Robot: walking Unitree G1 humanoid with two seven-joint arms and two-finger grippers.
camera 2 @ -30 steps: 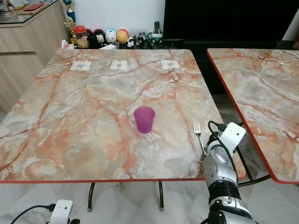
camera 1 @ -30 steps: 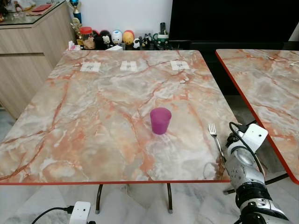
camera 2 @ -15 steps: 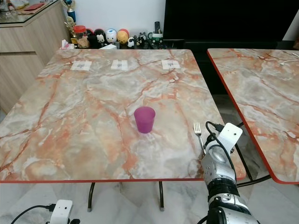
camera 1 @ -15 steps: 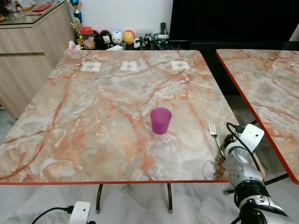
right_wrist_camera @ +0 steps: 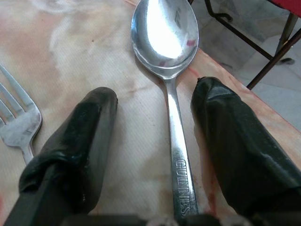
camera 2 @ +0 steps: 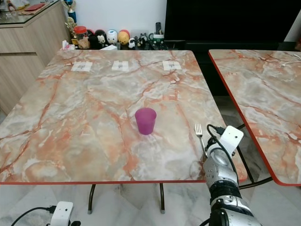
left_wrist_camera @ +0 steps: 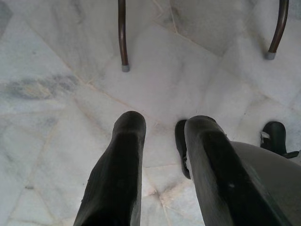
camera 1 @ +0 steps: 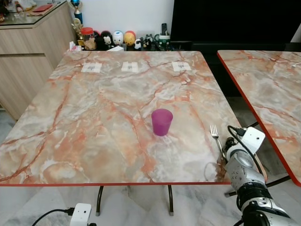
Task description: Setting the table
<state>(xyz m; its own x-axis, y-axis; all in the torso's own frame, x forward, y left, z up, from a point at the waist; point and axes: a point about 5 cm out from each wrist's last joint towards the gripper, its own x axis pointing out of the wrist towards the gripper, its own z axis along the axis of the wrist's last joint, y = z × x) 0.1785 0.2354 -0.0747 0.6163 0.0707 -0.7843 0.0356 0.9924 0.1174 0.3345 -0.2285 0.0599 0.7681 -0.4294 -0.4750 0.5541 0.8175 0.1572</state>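
- your spoon [right_wrist_camera: 171,94] is plain polished silver metal, with a shiny oval bowl that catches a bright glare and a slim handle stamped with lettering near its lower end.
- it lies flat on the marble table [camera 1: 108,108], in the centre of the right wrist frame, bowl toward the top, close to the table's red edge at the upper right.
- a silver fork [camera 1: 216,138] lies just beside the spoon; you see its tines at the left edge of the right wrist frame, and in the head views it sits at the lower right of the tabletop.
- a purple cup [camera 1: 162,122] stands upright near the middle of the head frame, well apart from the fork.
- your right gripper [right_wrist_camera: 157,96] is spread wide, one black finger on each side of the spoon handle, neither pad touching the metal, so nothing is held.
- in the head views your right arm [camera 1: 244,169] sits at the lower right, at the table's near corner.
- your left gripper [left_wrist_camera: 162,125] hangs over the pale tiled floor [left_wrist_camera: 56,94], fingers slightly parted and gripping nothing.
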